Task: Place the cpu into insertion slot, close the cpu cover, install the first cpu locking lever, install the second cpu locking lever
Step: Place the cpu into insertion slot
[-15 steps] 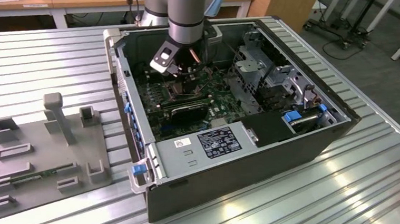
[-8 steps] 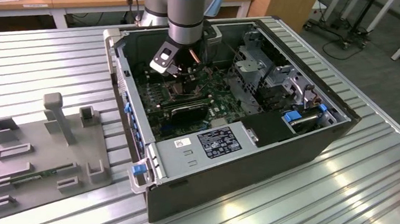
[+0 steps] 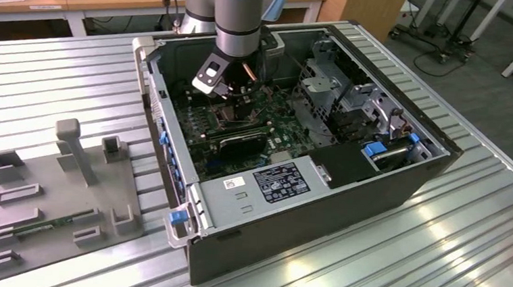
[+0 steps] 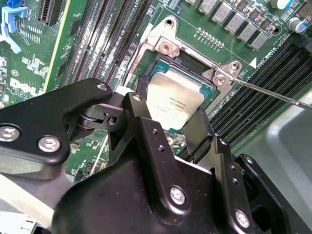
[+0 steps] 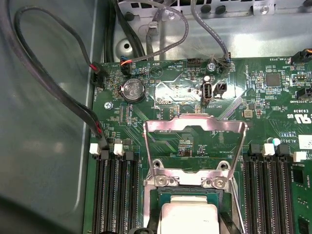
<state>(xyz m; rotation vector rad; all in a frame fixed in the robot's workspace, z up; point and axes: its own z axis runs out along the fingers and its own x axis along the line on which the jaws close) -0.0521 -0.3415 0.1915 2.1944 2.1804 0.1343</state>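
Inside the open computer case [image 3: 416, 188], my gripper [image 3: 230, 102] hangs low over the green motherboard [image 3: 280, 128]. In the second wrist view the black fingers [image 4: 139, 112] stand on both sides of the pale silver cpu [image 4: 175, 100], and the gripper [image 4: 170, 114] is shut on it. The cpu lies level in or just over the insertion slot [image 4: 192, 66], its green edge showing. In the first wrist view the cpu [image 5: 189, 217] sits below the cpu cover [image 5: 195, 127], which stands flipped up on its hinge. A thin locking lever [image 4: 273, 93] sticks out free beside the slot.
Long black memory slots [image 5: 114, 195] flank the socket on both sides. Black cables [image 5: 58, 92] loop along the case wall. A drive cage [image 3: 333, 88] and a blue latch [image 3: 375, 148] sit on the exterior view's right. A grey fixture plate [image 3: 54, 204] lies on the table outside the case.
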